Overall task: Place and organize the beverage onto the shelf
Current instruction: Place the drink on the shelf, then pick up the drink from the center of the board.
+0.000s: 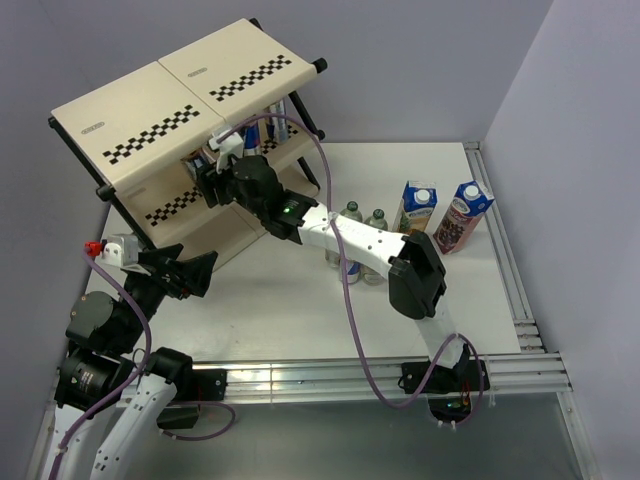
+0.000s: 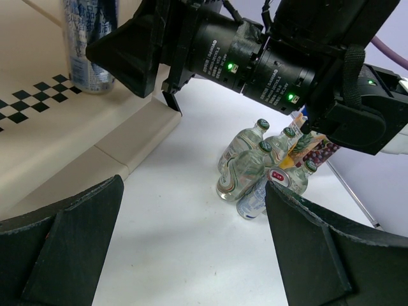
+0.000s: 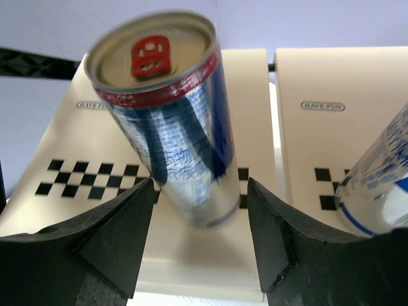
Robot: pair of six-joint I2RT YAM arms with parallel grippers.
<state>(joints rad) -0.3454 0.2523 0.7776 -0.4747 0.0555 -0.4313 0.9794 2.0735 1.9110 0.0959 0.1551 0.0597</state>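
The shelf stands at the far left, cream panels with checkered strips. My right gripper is open on a middle tier; a blue-silver can with a red tab stands leaning between its fingers, with gaps on both sides. A second can stands to its right. My left gripper is open and empty above the table near the shelf's foot. Several clear bottles and one can cluster on the table. The pineapple carton and grape carton stand at the back right.
The right arm stretches across the table over the bottles towards the shelf. Cans show on the shelf's middle tier. A metal rail edges the table on the right. Walls close the back and right.
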